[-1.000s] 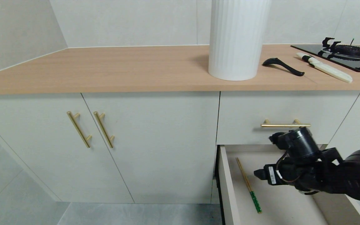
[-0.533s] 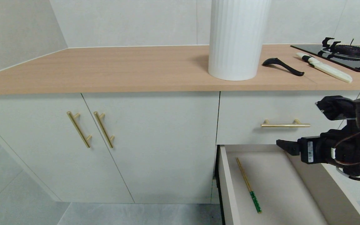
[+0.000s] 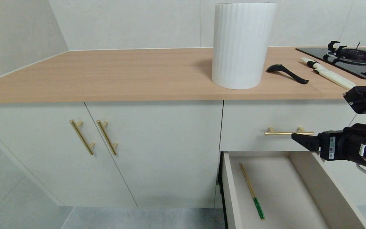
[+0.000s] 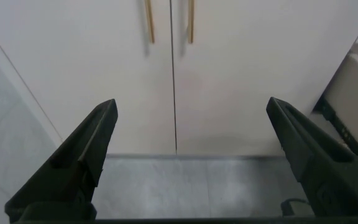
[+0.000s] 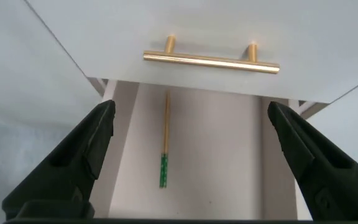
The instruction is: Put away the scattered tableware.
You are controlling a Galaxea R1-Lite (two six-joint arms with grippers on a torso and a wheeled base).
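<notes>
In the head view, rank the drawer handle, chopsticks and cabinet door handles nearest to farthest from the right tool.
1. Drawer handle, just beside the right tool.
2. Chopsticks, below in the open drawer.
3. Cabinet door handles, far left.

The countertop [image 3: 122, 73] is a warm light brown with fine wood grain, and the tall ribbed canister [image 3: 241, 44] on it is plain white. The curved utensil [image 3: 286, 72] is solid black, the knife [image 3: 327, 73] is cream with a black band, and the hob [image 3: 351, 57] is glossy black. The cabinet doors [image 3: 157, 152] are off-white with brass-gold handles [image 3: 81, 136]. In the pale beige drawer [image 3: 233, 197], the chopsticks [image 3: 252, 194] are tan with green patterned ends.
</notes>
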